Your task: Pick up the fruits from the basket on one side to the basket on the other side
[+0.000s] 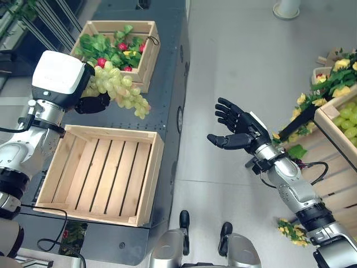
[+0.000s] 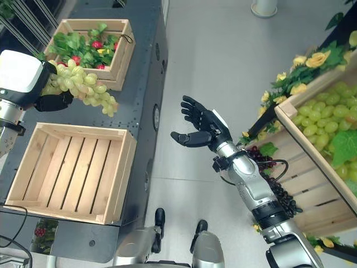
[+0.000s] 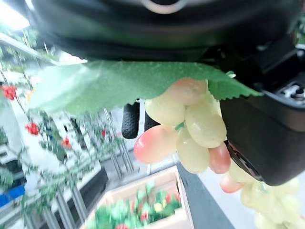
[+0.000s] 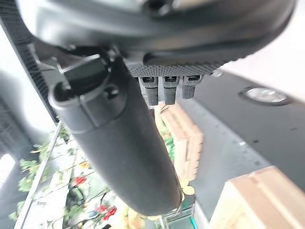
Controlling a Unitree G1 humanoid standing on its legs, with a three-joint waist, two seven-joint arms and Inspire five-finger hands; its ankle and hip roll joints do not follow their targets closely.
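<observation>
Your left hand (image 1: 92, 103) has its fingers clamped on the grapes (image 1: 122, 89), which hang above the table (image 1: 167, 84), just past the far rim of the empty crate (image 1: 100, 173). Bring the bunch to your right hand, let it grasp, then release. Your right hand (image 1: 240, 131) hovers over the floor, fingers spread, holding nothing.

even, bright overhead light fills the head views, with soft, faint shadows inside the empty crate (image 1: 100, 173). in the left wrist view the grapes (image 3: 190, 129) are sharp against a washed-out, blurred background. the right wrist view is blurred throughout.
</observation>
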